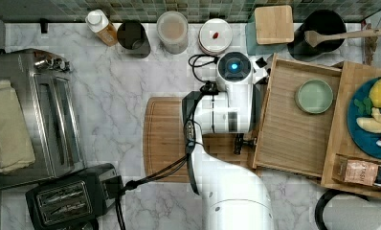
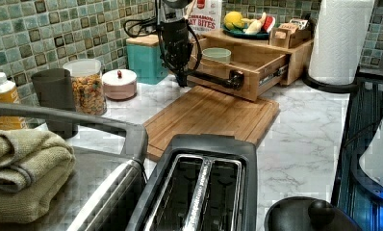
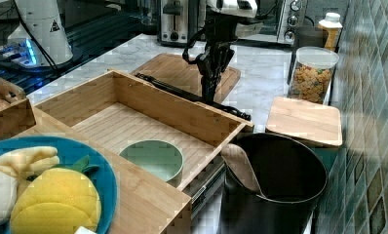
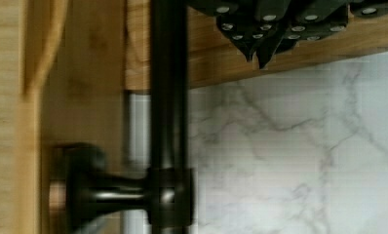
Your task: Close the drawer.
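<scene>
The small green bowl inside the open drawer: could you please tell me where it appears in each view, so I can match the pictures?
Top view: the green bowl lies right of centre, in the drawer's upper part.
Left view: the bowl is near the top, right of the arm.
Right view: the bowl is low and centre-left, in the drawer's near corner.
Wrist view: not in it.
Shared landmark: the dark bar handle on the drawer front.

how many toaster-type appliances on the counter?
2. The black slot toaster sits at the top view's lower left; the silver toaster oven stands just above it, with a folded towel on top.
</scene>
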You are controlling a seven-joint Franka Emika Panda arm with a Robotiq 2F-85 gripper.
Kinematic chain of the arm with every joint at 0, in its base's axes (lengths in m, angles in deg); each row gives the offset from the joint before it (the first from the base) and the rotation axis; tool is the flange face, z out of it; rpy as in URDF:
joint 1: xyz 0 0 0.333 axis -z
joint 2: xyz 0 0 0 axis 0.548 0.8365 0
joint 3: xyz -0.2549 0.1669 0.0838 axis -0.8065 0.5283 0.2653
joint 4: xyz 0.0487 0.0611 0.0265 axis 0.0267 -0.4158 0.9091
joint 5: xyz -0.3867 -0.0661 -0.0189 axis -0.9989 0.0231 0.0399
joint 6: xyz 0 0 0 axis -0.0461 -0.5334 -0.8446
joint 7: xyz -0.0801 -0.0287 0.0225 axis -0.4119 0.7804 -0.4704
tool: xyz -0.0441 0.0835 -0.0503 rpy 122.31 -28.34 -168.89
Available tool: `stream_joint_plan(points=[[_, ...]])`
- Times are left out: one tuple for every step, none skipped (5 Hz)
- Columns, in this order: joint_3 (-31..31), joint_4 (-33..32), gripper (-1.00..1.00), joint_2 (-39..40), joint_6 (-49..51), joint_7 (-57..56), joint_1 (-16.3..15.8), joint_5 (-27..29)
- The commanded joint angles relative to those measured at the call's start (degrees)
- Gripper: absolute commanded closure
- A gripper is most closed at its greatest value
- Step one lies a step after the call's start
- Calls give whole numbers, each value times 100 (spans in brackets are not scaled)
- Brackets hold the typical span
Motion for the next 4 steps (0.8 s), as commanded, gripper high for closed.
stream_joint_plan(points=[[-266, -125, 100, -570, -23, -843, 778, 165], [-415, -72, 100, -507, -24, -1199, 1047, 228], [-464, -58, 100, -316, -367, -1847, 1465, 410], [-593, -205, 100, -198, -768, -2230, 1768, 664]])
